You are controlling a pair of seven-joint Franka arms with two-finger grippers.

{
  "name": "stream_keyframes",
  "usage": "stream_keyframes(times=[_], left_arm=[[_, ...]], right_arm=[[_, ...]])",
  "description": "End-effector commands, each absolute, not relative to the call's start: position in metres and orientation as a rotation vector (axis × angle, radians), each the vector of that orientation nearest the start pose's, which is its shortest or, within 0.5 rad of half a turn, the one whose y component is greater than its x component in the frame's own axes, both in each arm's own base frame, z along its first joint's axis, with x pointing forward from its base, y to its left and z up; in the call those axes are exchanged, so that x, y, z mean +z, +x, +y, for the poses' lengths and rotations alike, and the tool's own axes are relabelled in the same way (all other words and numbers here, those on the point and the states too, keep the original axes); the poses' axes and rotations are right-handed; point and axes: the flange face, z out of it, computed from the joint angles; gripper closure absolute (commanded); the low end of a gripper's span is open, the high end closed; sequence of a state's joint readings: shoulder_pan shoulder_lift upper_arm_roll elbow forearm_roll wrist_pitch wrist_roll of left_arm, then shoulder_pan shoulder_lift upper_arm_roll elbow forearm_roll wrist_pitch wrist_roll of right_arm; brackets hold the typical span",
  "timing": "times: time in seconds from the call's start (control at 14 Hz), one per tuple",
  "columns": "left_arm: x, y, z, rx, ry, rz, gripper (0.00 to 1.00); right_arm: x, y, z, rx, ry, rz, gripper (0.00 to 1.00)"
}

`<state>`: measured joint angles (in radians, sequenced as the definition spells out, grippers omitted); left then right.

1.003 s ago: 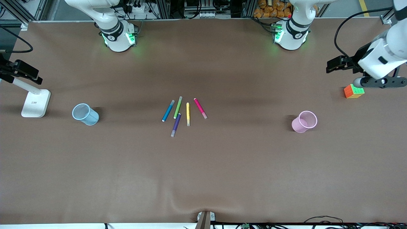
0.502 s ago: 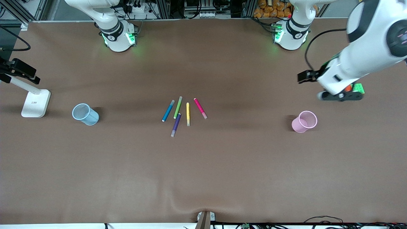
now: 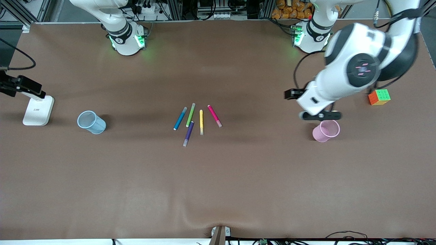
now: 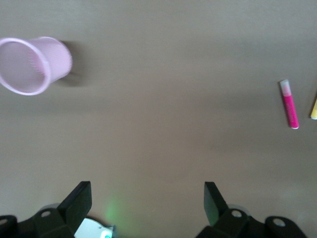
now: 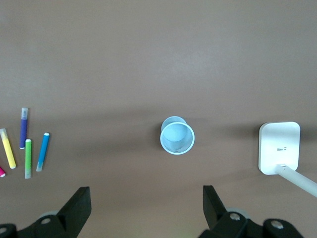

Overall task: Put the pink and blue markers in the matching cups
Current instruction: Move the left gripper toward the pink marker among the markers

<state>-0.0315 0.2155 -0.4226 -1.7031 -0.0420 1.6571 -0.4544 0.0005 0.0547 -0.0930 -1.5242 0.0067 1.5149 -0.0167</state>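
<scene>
Your left gripper hangs in the air over bare table close by the pink cup, jaws spread wide and nothing between them. Your right gripper is up over the right arm's end of the table, above the patch near the blue cup, its jaws likewise parted and empty; in the front view it barely shows at the frame edge. The pink cup stands upright toward the left arm's end, the blue cup upright toward the right arm's end, the two well apart. Between them, mid-table, you have five pens lying in a loose fan. The blue marker is the one closest to the blue cup's end, the pink marker closest to the pink cup's end; both lie flat on the table, untouched. The green pen and yellow pen lie between those two, and the purple pen sits nearer the front camera, just beside the green one's lower end. A colour cube rests near the left arm's table edge; a white lamp base stands near the blue cup.
</scene>
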Motion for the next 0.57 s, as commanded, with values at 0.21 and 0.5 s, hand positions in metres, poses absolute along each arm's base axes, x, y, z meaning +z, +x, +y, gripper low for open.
stream_keyframes(times=[0.21,0.5], left_arm=[[0.403,0.536,-0.314,0.456,-3.136,-0.05,0.0],[0.354,0.527,-0.356,0.493,-3.13,-0.096,0.0]], right_arm=[[0.599,0.561,-0.078,0.192,-3.129,0.175,0.0],[0.598,0.562,-0.082,0.192,-3.125,0.199,0.0]])
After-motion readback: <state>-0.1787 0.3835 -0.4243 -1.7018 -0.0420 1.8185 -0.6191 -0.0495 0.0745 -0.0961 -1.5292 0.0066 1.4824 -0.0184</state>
